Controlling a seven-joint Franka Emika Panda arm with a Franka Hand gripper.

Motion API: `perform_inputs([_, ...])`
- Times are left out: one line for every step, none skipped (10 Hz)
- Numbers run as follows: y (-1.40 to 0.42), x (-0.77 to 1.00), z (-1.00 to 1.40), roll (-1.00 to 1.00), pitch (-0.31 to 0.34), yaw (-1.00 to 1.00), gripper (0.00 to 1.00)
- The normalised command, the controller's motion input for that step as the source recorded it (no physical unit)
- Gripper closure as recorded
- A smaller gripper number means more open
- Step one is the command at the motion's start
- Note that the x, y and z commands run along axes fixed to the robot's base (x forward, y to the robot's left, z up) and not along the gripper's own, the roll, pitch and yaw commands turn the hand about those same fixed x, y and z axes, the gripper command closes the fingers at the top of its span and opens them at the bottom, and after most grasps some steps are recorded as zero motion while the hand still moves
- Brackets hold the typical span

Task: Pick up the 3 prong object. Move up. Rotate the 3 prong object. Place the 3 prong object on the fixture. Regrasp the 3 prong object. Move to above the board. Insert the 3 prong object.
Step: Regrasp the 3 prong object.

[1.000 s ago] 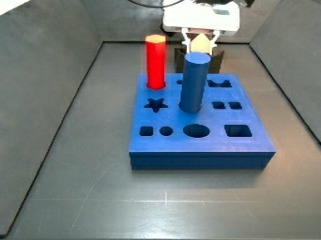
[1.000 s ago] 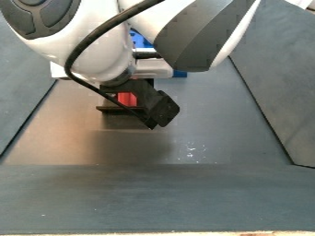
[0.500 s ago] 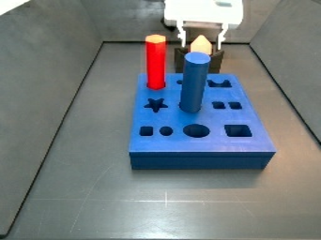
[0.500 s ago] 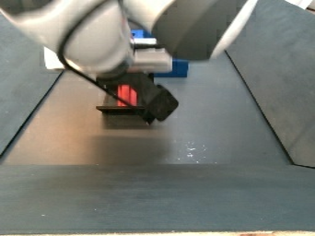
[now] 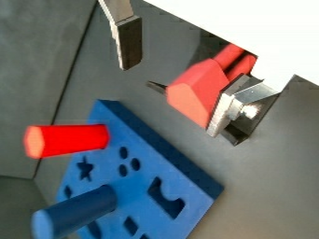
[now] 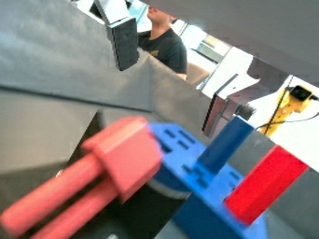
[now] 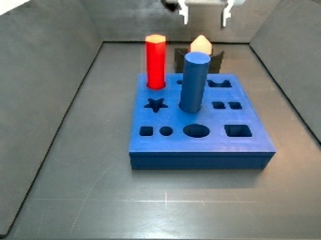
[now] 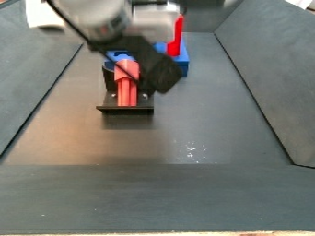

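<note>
Since half a second ago the pincer (image 7: 204, 11) has lifted off and is sitting high at the far edge in a side view, well above the fixture (image 8: 127, 100). The 3 prong object (image 8: 128, 90) is staying behind, standing on the fixture below the pincer, no longer between the fingers (image 5: 125, 37). In a wrist view the salmon piece is standing in the fixture behind one finger, with the other dark grey finger plate hanging clear of it off to the side. The jaws are looking spread apart and empty, and both fingers are showing clearly. The board (image 7: 201, 127) is lying beside the fixture on the surface, carrying the red peg (image 7: 156, 62) and blue peg (image 7: 193, 82).
</note>
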Motion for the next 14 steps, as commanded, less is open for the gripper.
perform_inputs([0.01, -0.02, 0.26, 0.04, 0.060, 0.01, 0.00])
perform_inputs([-0.82, -0.11, 0.86, 1.00, 0.043, 0.03, 0.00])
perform_inputs([-0.76, -0.10, 0.79, 1.00, 0.040, 0.03, 0.00])
perform_inputs([-0.68, -0.11, 0.70, 1.00, 0.034, 0.03, 0.00])
perform_inputs([-0.47, -0.12, 0.45, 1.00, 0.023, 0.03, 0.00])
perform_inputs([-0.31, -0.09, 0.23, 1.00, 0.020, 0.03, 0.00])
perform_inputs([-0.10, -0.03, 0.05, 1.00, 0.021, 0.03, 0.00])
perform_inputs([-0.05, -0.01, 0.04, 1.00, 0.023, 0.03, 0.00])
perform_inputs([-0.04, 0.00, 0.03, 1.00, 0.024, 0.03, 0.00])
perform_inputs([-0.03, -0.02, 0.02, 1.00, 0.020, 0.03, 0.00])
perform_inputs([-0.03, -0.03, 0.02, 1.00, 0.014, 0.03, 0.00])
perform_inputs([-0.03, -0.03, 0.01, 1.00, 0.010, 0.03, 0.00])
perform_inputs([-0.03, -0.03, 0.00, 1.00, 0.004, 0.04, 0.00])
perform_inputs([-0.02, -0.03, 0.00, 1.00, -0.001, 0.04, 0.00])
